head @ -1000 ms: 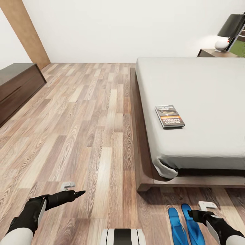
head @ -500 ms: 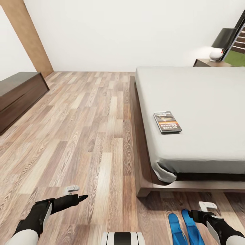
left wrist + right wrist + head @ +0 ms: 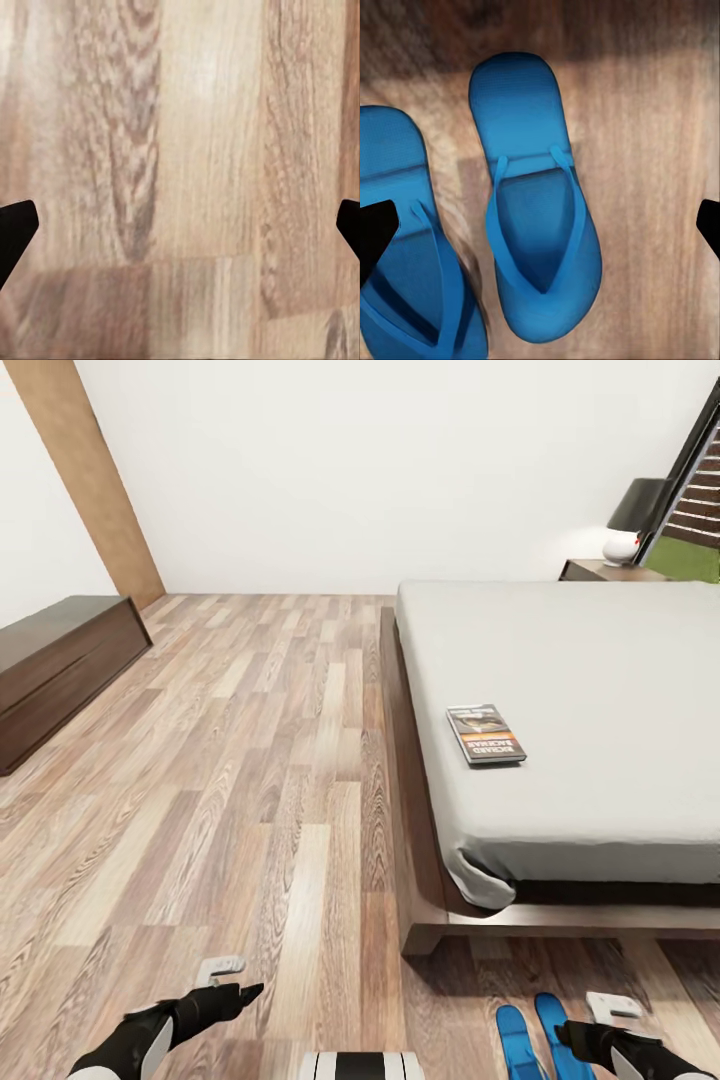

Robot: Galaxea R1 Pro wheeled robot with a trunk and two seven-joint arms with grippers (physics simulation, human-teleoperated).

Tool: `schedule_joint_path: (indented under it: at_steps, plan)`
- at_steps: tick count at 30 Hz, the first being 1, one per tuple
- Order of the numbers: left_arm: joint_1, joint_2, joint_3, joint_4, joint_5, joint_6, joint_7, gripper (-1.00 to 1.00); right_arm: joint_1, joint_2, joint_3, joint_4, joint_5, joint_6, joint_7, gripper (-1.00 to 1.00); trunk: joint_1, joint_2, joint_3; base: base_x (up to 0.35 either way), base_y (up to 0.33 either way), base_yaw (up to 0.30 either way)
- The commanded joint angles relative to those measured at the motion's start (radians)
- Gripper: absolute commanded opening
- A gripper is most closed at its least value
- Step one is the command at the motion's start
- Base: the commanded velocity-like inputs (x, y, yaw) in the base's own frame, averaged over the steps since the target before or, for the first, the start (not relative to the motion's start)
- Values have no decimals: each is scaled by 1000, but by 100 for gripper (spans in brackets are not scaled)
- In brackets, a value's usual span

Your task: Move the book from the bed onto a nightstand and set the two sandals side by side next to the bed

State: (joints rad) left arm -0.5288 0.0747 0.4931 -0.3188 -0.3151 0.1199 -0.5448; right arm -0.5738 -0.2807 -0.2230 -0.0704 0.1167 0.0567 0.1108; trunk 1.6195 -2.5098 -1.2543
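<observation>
Wood floor (image 3: pixel 202 150), book (image 3: pixel 486 734) on bed (image 3: pixel 600 690), sandals (image 3: pixel 536 202) side by side

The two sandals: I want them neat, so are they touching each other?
Apart. The right wrist view shows a thin strip of floor between the left sandal and the right sandal along most of their length.

Plain white walls (image 3: pixel 380 470) close off the far end of the room, with a tan wooden panel (image 3: pixel 90 480) leaning up the left corner. The wood-plank floor (image 3: pixel 250 760) runs in mixed brown and pale boards, evenly lit. A long, low dark brown dresser (image 3: pixel 60 670) stands along the left wall. In the far right corner a dark-shaded lamp (image 3: pixel 632 520) with a white base sits beside a dark-framed window (image 3: pixel 700 510) showing slats and grass.
</observation>
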Motion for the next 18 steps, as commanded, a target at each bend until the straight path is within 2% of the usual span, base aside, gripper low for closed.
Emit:
schedule_joint_path:
  at_steps: [1,5,18]
  plan:
    - [0,-1,9,9,-2,2,4,100,0,0,-9,4,10,-2,4,100,-1,0,3,0,0,0]
    - [0,-2,8,27,-2,-9,21,100,0,0,-9,14,8,-16,3,100,-2,1,19,0,0,0]
    - [0,-4,8,35,-2,-14,24,100,0,0,-9,16,13,-18,6,100,-8,4,69,0,0,0]
